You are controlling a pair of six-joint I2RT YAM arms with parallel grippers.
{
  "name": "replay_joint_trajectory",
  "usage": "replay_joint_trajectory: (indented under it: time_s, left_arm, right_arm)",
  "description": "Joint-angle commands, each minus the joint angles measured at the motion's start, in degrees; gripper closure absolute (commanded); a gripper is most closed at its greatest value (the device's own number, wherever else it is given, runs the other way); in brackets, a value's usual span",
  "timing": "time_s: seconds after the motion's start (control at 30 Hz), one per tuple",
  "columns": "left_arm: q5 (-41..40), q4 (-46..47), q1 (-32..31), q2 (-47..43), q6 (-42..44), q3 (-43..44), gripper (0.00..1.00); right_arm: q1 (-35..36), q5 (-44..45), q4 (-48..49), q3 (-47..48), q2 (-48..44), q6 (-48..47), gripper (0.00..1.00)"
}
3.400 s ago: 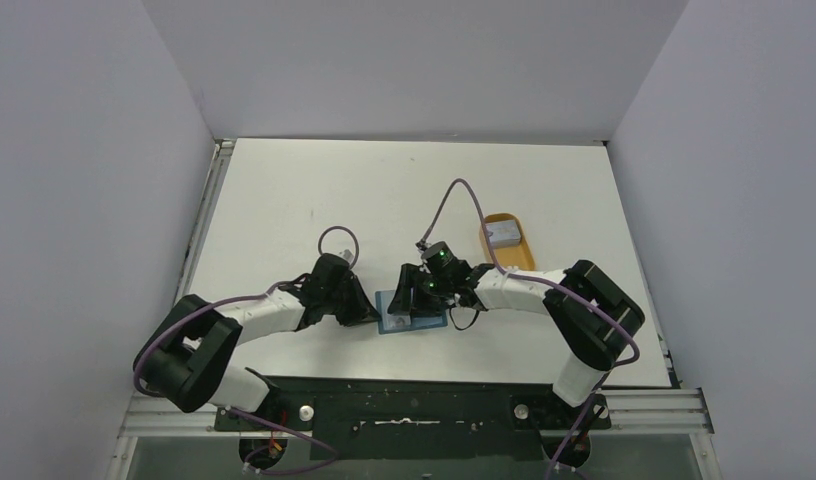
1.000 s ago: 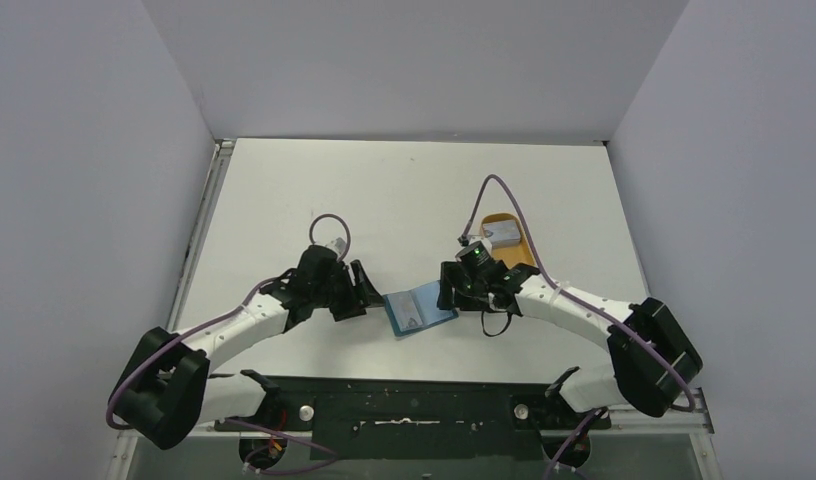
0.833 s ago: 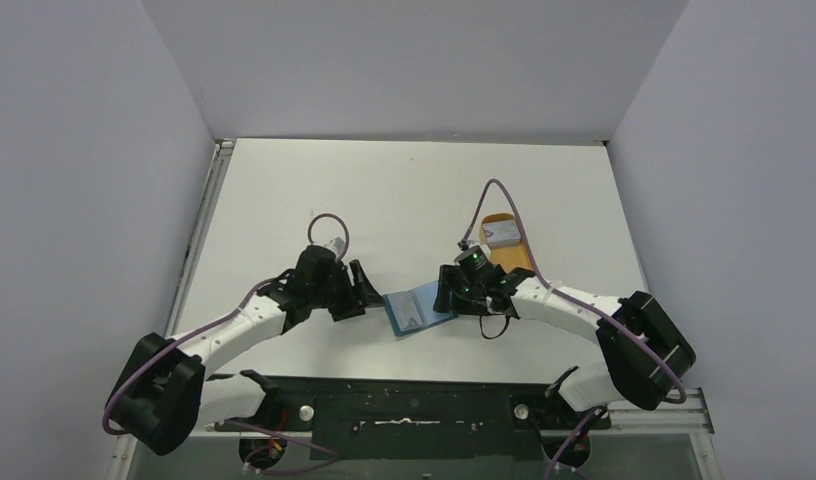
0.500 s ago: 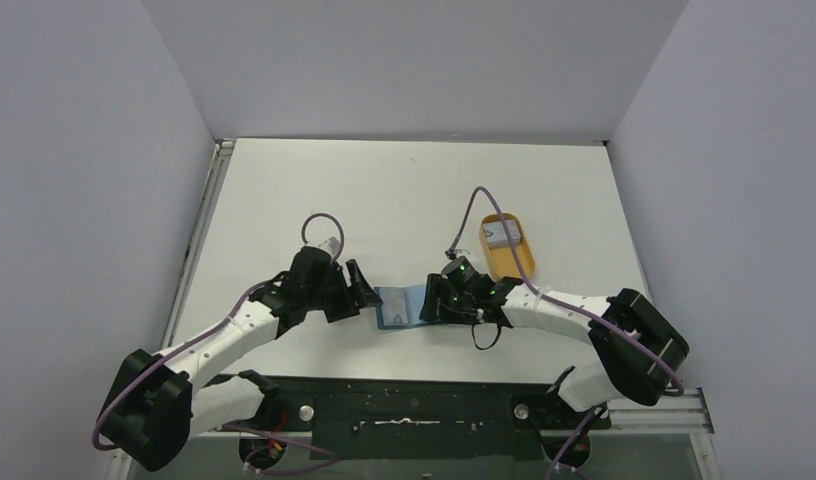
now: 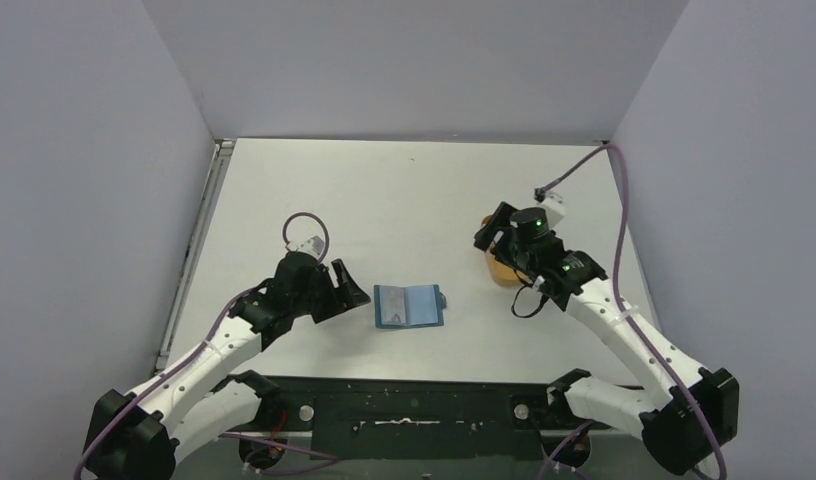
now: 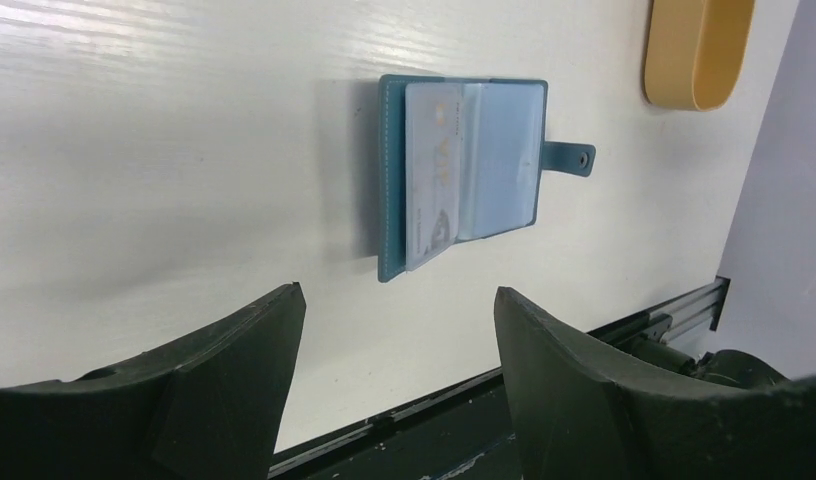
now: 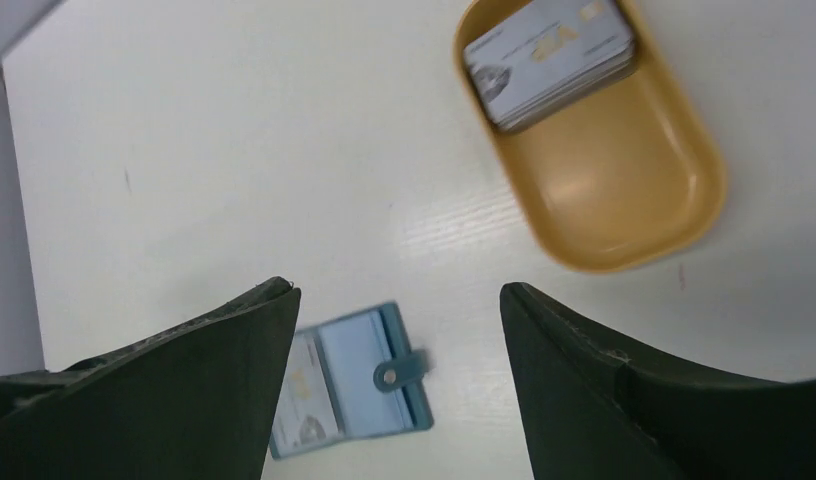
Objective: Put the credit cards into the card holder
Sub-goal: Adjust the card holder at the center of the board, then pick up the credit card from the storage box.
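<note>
The teal-blue card holder (image 5: 409, 306) lies open and flat on the white table, its snap tab pointing right. One whitish credit card (image 6: 431, 170) sits in its left clear sleeve. A stack of grey-silver credit cards (image 7: 549, 52) lies at one end of the orange oval tray (image 7: 699, 150). My left gripper (image 5: 348, 285) stands open just left of the card holder (image 6: 464, 170), apart from it and empty. Over the tray my right gripper (image 5: 491, 228) hangs open and empty, hiding the stack in the top view.
In the top view the orange tray (image 5: 497, 266) is mostly covered by the right wrist. The table's black front rail (image 5: 414, 405) runs close below the card holder. White walls close in the table on three sides.
The right gripper has let go of the card holder, opened wider and swung up and right to above the tray. The left gripper has drawn back to the left. The card holder now lies flat.
</note>
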Motion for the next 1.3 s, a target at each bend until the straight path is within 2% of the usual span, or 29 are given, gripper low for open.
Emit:
replay_joint_trajectory:
  time_s: [0.0,0.07,0.2,0.6,0.83,1.03,1.27]
  left_arm:
    - [-4.0,-2.1,0.7,-2.8,1.2,1.0,0.32]
    - [-4.0,-2.1,0.8,-2.9,0.9,0.5,0.32]
    - [-3.3,-1.9,0.9,-2.4,0.5,-0.2,0.32]
    - [-2.0,-0.7,1.4,-1.7,0.0,-1.0,0.32]
    - [-1.5,-0.7,1.6,-0.8,0.7,-0.6,0.33]
    - [-1.5,-0.6,1.7,0.0,1.0,-0.4,0.33]
    - [-0.8,0.5,1.7,1.9,0.6,-0.5,0.33]
  right_arm:
    - [-9.7,5.9,-1.5,0.5,-0.2,3.5,0.24]
    - [-13.9,4.4,2.3,-1.5,1.0,7.3,0.24]
    - [-15.0,6.6,12.0,-4.8,3.9,13.4,0.24]
    - [-15.9,8.0,19.5,0.5,25.5,25.8,0.28]
    - [-16.1,8.4,23.7,0.9,30.5,26.7,0.29]
    - [-16.3,7.8,23.5,1.3,32.6,26.4,0.30]
    - [-16.9,7.1,23.5,-0.6,32.3,25.5,0.38]
